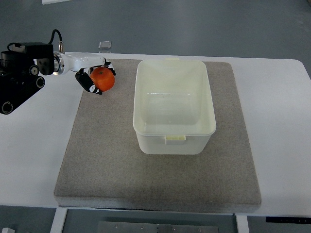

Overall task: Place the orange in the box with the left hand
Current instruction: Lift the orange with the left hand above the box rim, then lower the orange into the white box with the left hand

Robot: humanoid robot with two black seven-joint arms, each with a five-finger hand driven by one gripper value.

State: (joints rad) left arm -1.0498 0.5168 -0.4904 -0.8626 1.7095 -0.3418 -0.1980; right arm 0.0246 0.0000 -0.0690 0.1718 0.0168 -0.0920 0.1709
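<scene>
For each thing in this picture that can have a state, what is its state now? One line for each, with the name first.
Orange: held in the left robot hand, at the far left part of the mat, outside the box.
Left robot hand: fingers closed around the orange.
Box: open, no lid, nothing inside, upright on the mat.
Mat: lying flat on the table.
Right robot hand: not in view.
</scene>
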